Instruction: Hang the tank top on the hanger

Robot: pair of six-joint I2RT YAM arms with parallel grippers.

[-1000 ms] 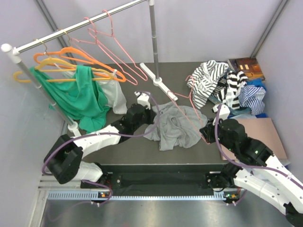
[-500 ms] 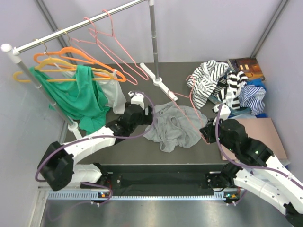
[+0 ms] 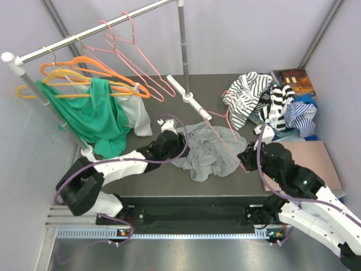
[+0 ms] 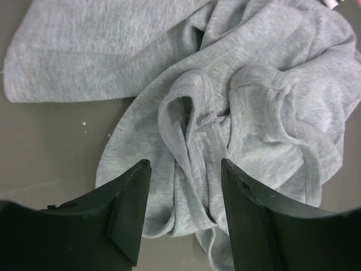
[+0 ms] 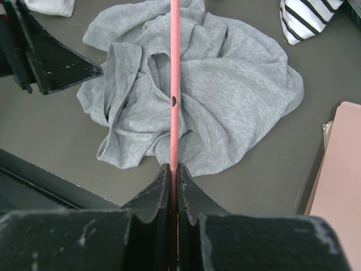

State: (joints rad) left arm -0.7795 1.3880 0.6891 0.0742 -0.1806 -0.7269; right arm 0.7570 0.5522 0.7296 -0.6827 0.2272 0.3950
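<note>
tank top (image 3: 204,153): plain mid-grey soft knit, crumpled in a loose heap, not spread flat; narrow hemmed straps and armhole edges twisted into the folds, seen close in the left wrist view (image 4: 254,96)
tank top place: on the dark counter (image 3: 152,178), about mid-counter, just in front of the rack's foot
tank top, right wrist view (image 5: 225,84): rounded bunched heap, one flap trailing off toward 10 o'clock
hanger (image 3: 228,137): thin pink wire, lies over the top's 1 to 4 o'clock side, tilted, lower end in the right hand
hanger, right wrist view (image 5: 174,68): one straight pink wire running to 12 o'clock across the grey heap
right hand (image 3: 246,158): at the top's 4 o'clock edge; fingers pressed together on the hanger wire (image 5: 174,168)
left hand (image 3: 179,144): at the top's 9 o'clock edge; fingers spread wide, gripping nothing (image 4: 185,165); a strap fold shows between them, contact with cloth unclear
striped garment (image 3: 248,97): black and white pile, 1 o'clock of the top, a small gap away
green garment (image 3: 96,116): hanging at 10 o'clock
whitish garment (image 3: 137,113): just beside the green one
orange hangers (image 3: 84,70): on the rail (image 3: 90,35)
spare pink hangers (image 3: 132,53): on the same rail
</note>
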